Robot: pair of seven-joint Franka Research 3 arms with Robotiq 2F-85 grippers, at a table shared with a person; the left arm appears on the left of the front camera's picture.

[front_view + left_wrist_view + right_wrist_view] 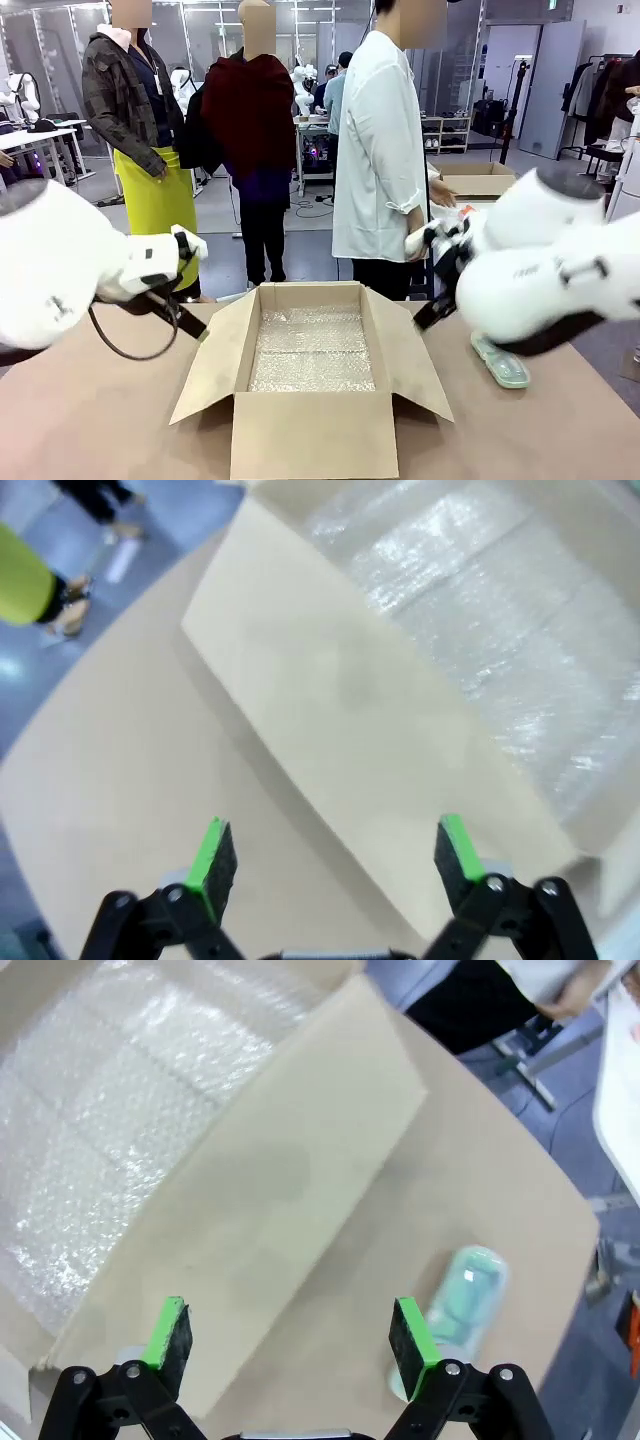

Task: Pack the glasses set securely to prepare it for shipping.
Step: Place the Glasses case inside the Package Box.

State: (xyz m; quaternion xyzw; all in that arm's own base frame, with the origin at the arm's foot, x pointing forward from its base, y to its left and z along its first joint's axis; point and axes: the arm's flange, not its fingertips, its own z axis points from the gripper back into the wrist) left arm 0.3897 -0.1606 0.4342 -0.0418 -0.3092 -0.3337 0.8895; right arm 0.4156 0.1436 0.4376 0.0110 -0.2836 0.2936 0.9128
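Nearest us, our left gripper (pixel 335 855) hangs open and empty beside the cardboard box (pixel 310 440), whose bubble wrap (pixel 312 350) holds nothing yet. Our right gripper (pixel 290 1340), also open and empty, hovers near the mint green case (pixel 465 1300), which lies on the table (pixel 100 420) right of the box. We judge all the packing remains.

Lab hall: worktables (pixel 38 137), clothes rack (pixel 603 85).

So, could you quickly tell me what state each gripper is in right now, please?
Left gripper: open, holding nothing.
Right gripper: open, holding nothing; the mint green case lies untouched nearby.
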